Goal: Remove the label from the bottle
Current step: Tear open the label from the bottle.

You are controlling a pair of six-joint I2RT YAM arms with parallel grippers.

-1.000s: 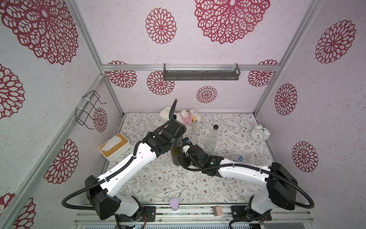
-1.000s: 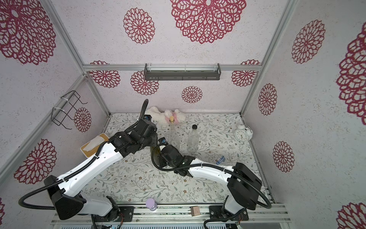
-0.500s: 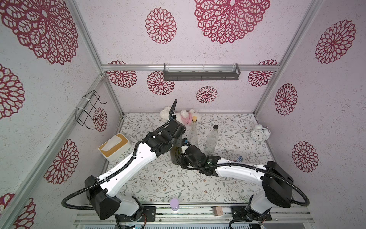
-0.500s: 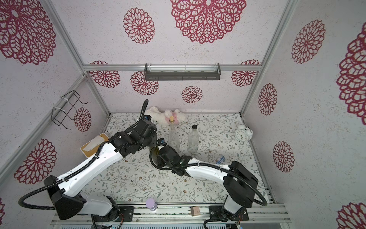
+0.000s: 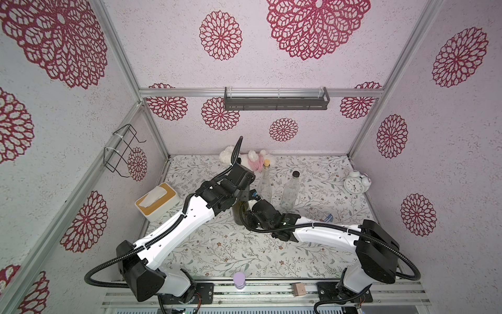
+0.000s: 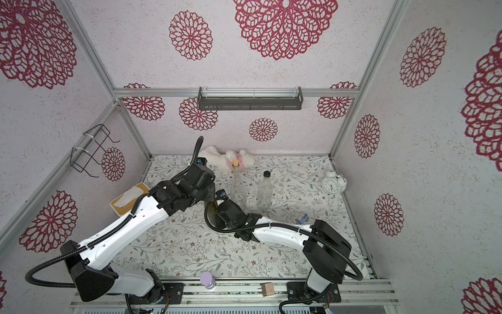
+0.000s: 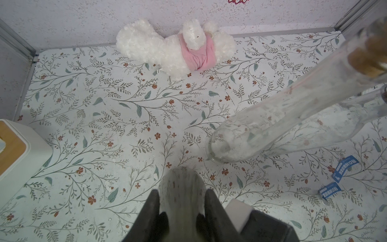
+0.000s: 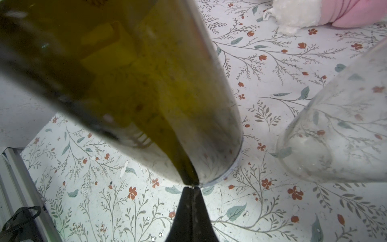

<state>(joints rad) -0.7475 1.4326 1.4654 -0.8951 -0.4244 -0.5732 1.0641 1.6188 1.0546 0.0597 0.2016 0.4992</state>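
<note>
Right gripper (image 8: 190, 189) has just closed fully at the base of the bottle (image 8: 146, 83), perhaps nipping a label edge, while left gripper (image 7: 181, 196) clamps its neck.

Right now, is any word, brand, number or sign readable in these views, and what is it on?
Nothing is clear enough to quote.
Blue label scraps on the table: white print, too blurred to read.
Alarm clock: dial numerals too small to read.
Plush toy's tag: print blurred.
</note>
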